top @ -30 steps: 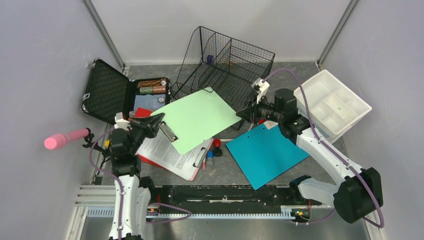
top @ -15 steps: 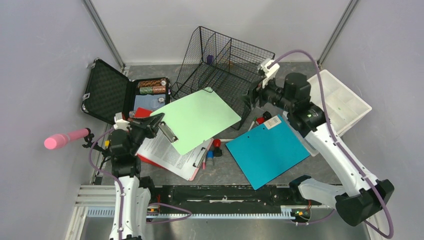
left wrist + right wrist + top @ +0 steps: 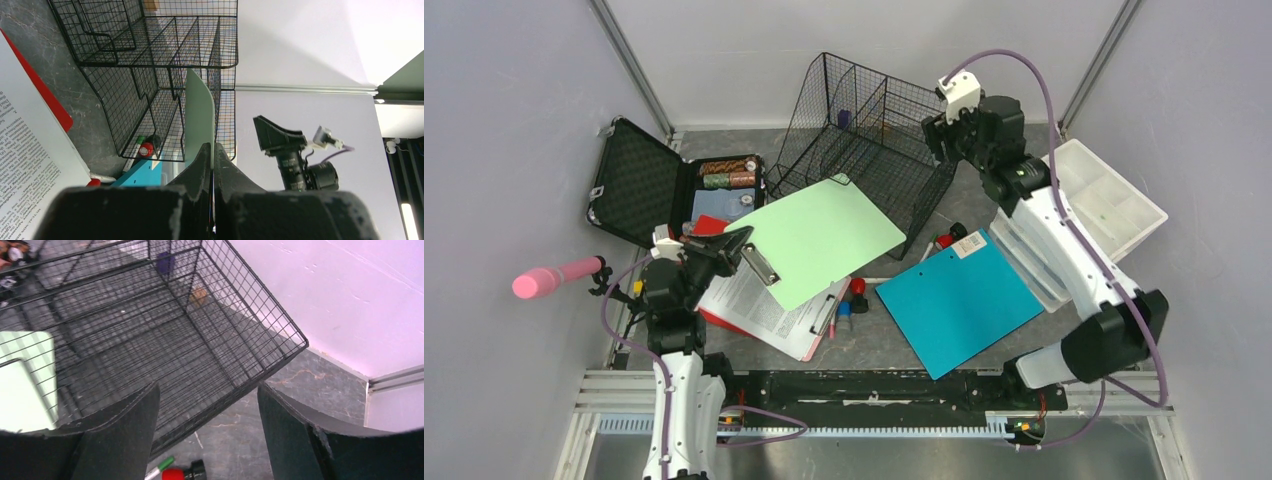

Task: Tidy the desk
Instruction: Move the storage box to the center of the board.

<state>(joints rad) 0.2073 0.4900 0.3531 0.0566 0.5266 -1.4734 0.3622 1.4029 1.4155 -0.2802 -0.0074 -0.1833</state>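
The left tool (image 3: 212, 150) clamps the pale green board (image 3: 200, 115) edge-on; the black wire basket (image 3: 160, 65) stands beyond it on the dark worktop (image 3: 20, 30).

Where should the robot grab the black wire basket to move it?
Best bet: the thin top rim wire on the right side of the wire basket, coming down from above. The basket looks tipped, so that edge stands up free, just below the right end effector. Its jaws are wide open, and a single wire should slip between them more easily than the flat mesh walls.
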